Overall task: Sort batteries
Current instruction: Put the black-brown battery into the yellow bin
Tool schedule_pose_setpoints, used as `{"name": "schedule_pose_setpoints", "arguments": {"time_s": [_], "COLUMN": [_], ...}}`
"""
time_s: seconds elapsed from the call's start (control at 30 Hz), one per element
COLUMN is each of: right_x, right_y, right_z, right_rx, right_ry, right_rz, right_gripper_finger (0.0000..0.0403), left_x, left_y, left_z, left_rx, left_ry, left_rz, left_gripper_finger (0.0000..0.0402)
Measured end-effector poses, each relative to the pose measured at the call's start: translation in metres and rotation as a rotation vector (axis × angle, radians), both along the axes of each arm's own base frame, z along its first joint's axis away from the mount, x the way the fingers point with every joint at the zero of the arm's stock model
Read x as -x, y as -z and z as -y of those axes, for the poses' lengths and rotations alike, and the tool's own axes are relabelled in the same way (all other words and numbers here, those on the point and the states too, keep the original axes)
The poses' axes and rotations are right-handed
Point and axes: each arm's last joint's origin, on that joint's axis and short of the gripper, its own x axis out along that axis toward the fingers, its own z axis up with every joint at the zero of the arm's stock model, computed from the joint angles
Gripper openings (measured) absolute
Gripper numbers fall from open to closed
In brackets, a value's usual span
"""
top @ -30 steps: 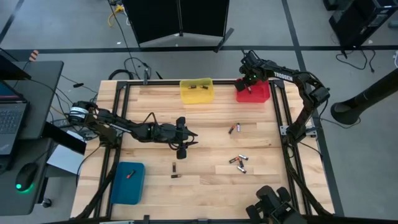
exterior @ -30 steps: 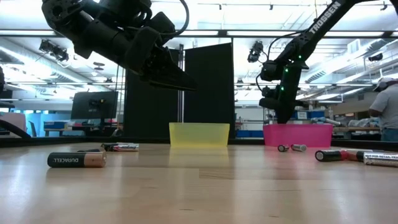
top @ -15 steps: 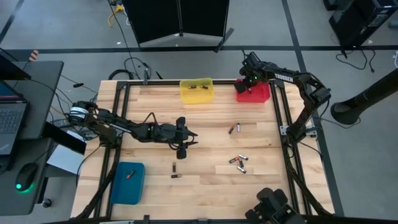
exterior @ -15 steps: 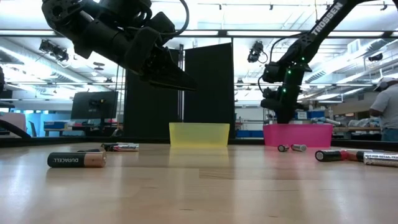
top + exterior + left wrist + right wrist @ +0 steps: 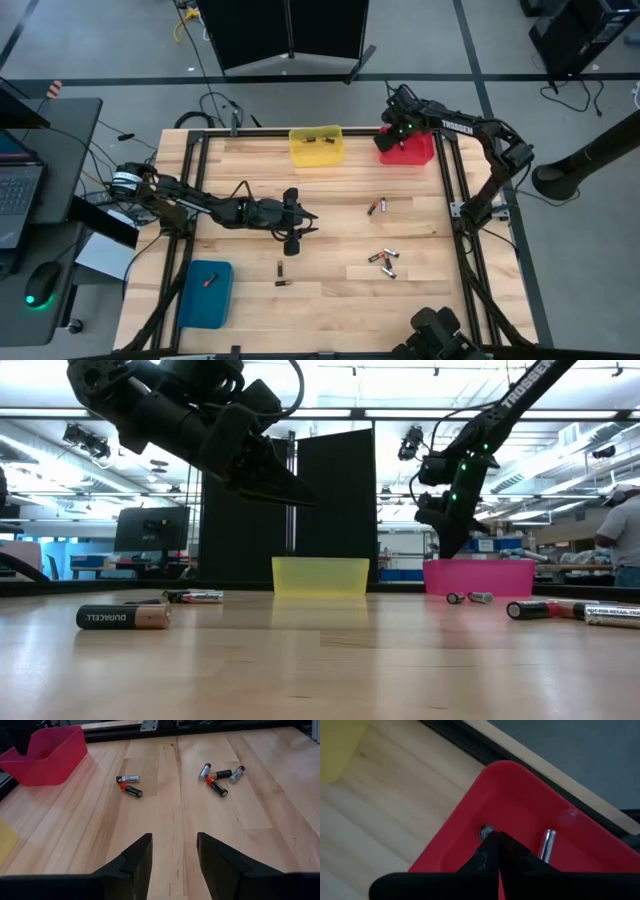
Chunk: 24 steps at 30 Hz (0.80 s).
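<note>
Over the red bin [image 5: 410,150], our right gripper [image 5: 397,122] is pinched closed and empty, drop step apparently done. Next we need it on the batteries [image 5: 382,262] near that bin; left gripper [image 5: 291,243] waits, fingers apart, empty.

"DURACELL" on battery [image 5: 124,617]; "TROSSEN" on arm [image 5: 522,385]

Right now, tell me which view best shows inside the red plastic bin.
Right wrist view: the red plastic bin is large in it, with a silvery battery inside. High and left wrist views show it small; low view shows only its wall.
</note>
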Motion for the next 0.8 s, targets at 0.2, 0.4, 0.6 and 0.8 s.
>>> {"name": "schedule_pose_setpoints", "arguments": {"time_s": [0.2, 0.4, 0.6, 0.8], "right_x": [-0.010, -0.009, -0.006, 0.001], "right_y": [-0.023, -0.006, 0.020, 0.025], "right_z": [-0.022, -0.017, -0.004, 0.000], "right_rx": [0.080, 0.091, 0.009, 0.011], "right_ry": [-0.078, -0.058, -0.028, 0.049], "right_rz": [0.028, 0.057, 0.040, -0.012], "right_gripper_finger": [0.0008, 0.0008, 0.0007, 0.0007], "left_x": [0.011, 0.019, 0.020, 0.020], "left_y": [-0.011, -0.015, -0.014, -0.014], "left_z": [-0.001, -0.002, -0.002, -0.002], "left_rx": [0.013, 0.020, 0.030, 0.030], "left_ry": [-0.009, -0.014, -0.026, -0.026], "left_rz": [-0.051, -0.090, -0.100, -0.097], "left_gripper_finger": [0.0162, 0.0151, 0.0137, 0.0136]}}
